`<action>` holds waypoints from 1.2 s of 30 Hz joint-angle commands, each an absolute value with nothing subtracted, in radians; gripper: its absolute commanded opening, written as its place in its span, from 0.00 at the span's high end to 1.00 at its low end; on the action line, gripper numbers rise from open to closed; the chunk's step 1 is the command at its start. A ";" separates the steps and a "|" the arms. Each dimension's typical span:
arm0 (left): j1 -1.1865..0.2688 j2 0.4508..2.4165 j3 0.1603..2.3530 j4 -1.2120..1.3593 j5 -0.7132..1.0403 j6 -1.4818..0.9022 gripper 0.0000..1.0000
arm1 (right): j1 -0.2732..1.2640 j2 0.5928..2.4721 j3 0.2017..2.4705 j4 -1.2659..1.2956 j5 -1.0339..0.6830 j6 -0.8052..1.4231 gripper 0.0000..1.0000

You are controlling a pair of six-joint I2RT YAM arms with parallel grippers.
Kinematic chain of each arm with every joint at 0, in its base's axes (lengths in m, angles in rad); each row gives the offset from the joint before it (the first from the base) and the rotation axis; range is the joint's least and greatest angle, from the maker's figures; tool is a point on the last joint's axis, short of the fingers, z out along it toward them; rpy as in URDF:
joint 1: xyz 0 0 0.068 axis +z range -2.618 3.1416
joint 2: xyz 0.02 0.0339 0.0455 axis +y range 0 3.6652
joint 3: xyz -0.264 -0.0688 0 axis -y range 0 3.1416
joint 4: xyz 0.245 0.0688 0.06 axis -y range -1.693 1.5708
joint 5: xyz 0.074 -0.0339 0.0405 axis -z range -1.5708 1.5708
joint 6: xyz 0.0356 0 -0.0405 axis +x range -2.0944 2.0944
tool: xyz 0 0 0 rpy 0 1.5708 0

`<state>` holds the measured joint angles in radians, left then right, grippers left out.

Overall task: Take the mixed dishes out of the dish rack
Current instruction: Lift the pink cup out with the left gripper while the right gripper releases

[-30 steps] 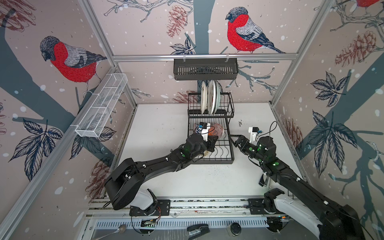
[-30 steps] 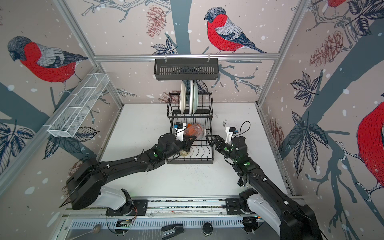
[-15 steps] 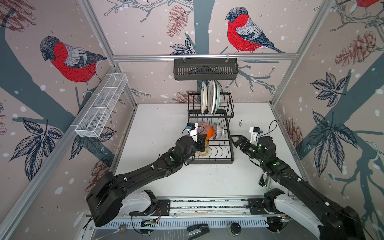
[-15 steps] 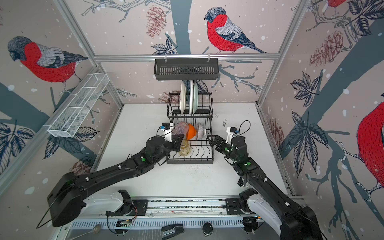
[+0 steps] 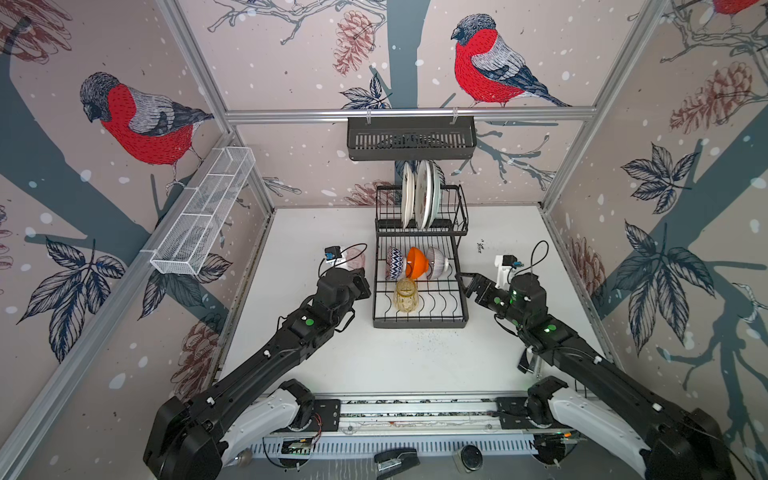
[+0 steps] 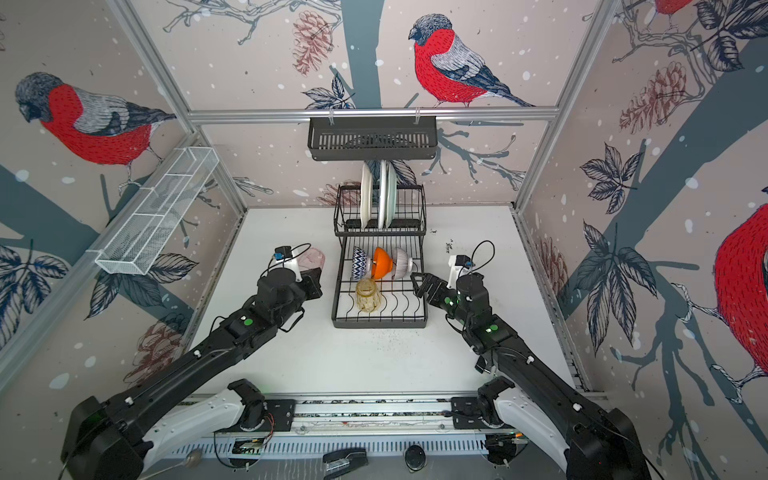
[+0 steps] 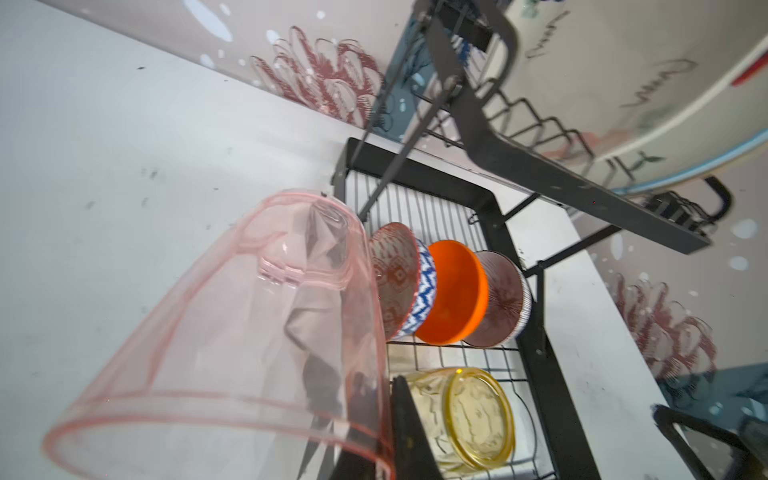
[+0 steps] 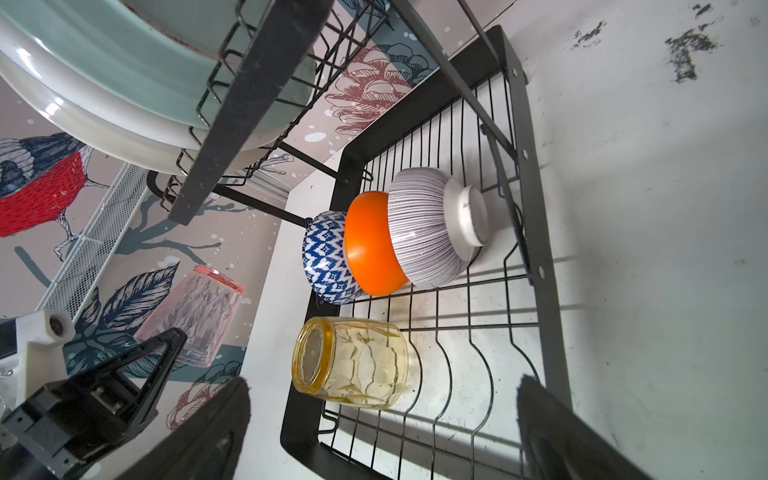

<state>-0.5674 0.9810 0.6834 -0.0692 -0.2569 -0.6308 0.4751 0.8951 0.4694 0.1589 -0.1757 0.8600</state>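
My left gripper is shut on the wall of a pink ribbed tumbler, held above the table just left of the dish rack; the tumbler shows in both top views. On the rack's lower tray an amber tumbler stands upside down in front of a blue-patterned bowl, an orange bowl and a white ribbed bowl standing on edge. Plates stand upright in the raised basket. My right gripper is open at the rack's right edge, empty, facing the amber tumbler.
A black slotted shelf basket hangs on the back rail above the plates. A long white mesh tray runs along the left wall. Bare white table lies in front of the rack and to both sides of it.
The left arm has carried the pink tumbler from over the rack's lower tray out to the left of the rack. The right arm has stayed still and open.
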 commanded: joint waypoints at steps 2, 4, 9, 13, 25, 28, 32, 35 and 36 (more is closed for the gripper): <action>-0.461 1.026 0.753 -0.238 -0.241 -0.673 1.00 | 0.492 0.888 0.476 0.157 -0.110 0.798 0.01; -0.395 1.061 0.783 -0.264 -0.198 -0.682 1.00 | 0.496 0.880 0.474 0.145 -0.091 0.782 0.00; -0.203 1.198 0.880 -0.310 -0.057 -0.677 1.00 | 0.505 0.841 0.452 0.138 -0.051 0.761 0.01; -0.054 1.357 1.019 -0.396 0.056 -0.666 1.00 | 0.505 0.825 0.425 0.161 -0.038 0.752 0.00; 0.074 1.773 1.553 -0.781 -0.008 -0.529 1.00 | 0.452 0.825 0.413 0.138 -0.102 0.723 0.01; 0.074 1.848 1.617 -0.819 0.025 -0.511 1.00 | 0.432 0.825 0.405 0.132 -0.119 0.718 0.01; 0.075 1.943 1.695 -0.869 0.032 -0.487 1.00 | 0.425 0.822 0.396 0.135 -0.134 0.716 0.01; 0.074 1.993 1.742 -0.898 0.008 -0.472 1.00 | 0.422 0.822 0.394 0.130 -0.140 0.713 0.01; 0.074 2.006 1.753 -0.902 0.000 -0.467 1.00 | 0.422 0.822 0.392 0.127 -0.140 0.712 0.01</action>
<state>0.0742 1.9823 1.7233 -0.8421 0.0216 -0.5003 0.4236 0.8246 0.3946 0.1230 -0.1238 0.7273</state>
